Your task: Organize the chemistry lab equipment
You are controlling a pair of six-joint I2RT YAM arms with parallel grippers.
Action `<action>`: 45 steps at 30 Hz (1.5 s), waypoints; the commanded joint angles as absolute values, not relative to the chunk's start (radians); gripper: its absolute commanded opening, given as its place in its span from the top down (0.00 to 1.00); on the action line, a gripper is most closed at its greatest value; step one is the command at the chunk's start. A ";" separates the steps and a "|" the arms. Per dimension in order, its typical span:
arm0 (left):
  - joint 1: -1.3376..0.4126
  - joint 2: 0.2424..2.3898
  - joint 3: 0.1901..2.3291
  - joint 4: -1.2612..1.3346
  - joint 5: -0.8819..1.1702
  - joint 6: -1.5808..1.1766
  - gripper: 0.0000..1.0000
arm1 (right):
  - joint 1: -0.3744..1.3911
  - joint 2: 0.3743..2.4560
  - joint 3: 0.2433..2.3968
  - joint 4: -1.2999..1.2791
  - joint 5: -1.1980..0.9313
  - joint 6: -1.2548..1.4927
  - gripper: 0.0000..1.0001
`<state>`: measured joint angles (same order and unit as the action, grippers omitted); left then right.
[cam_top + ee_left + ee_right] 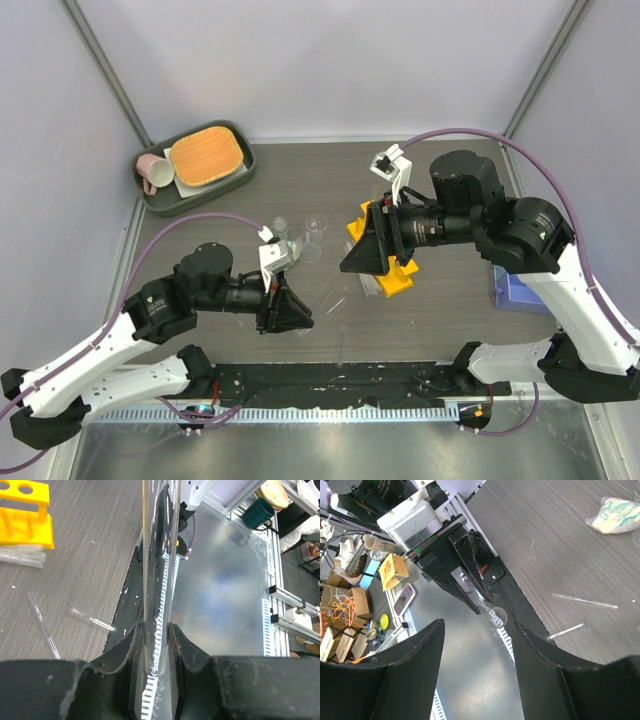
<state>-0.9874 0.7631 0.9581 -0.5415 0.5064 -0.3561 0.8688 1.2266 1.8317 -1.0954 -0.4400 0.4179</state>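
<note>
Thin clear tube point(160, 555) offered between arms, over the table.
Left fingers point(120, 650) clamp its base; right fingers point(410, 655) gape toward its mouth, likely a handover for the yellow rack point(398, 278) nearby.

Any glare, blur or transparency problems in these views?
Top view: even light, soft shadows; loose thin clear tubes nearly vanish on the grey wood-grain table. Left wrist view: the clear tube in the left tool distorts what lies behind it; the bare metal sheet glares. Right wrist view: the black fingers read as dark featureless masses.
</note>
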 commanded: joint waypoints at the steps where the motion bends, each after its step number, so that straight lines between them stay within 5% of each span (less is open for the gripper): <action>1: -0.991 0.746 0.960 -0.462 0.561 -0.357 0.81 | 0.876 1.224 1.816 -1.019 -0.489 0.433 0.39; 26: -0.989 0.735 0.965 -0.457 0.558 -0.345 0.84 | 0.905 1.209 1.733 -0.943 -0.499 0.465 0.53; 36: -0.991 0.735 0.969 -0.466 0.546 -0.348 0.83 | 0.916 1.206 1.713 -0.930 -0.489 0.469 0.78; 39: -0.989 0.736 0.980 -0.485 0.517 -0.350 0.61 | 0.917 1.209 1.718 -0.934 -0.474 0.463 0.80; 44: -0.989 0.726 1.028 -0.547 0.430 -0.342 0.03 | 0.917 1.219 1.741 -0.971 -0.420 0.434 0.81; 45: -0.989 0.729 1.038 -0.563 0.387 -0.341 0.00 | 0.917 1.220 1.750 -0.976 -0.402 0.430 0.81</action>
<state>-0.9882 0.7425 0.9672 -0.5274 0.4862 -0.3527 0.9108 1.2240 1.7145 -0.9806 -0.4530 0.4541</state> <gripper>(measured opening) 0.917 0.290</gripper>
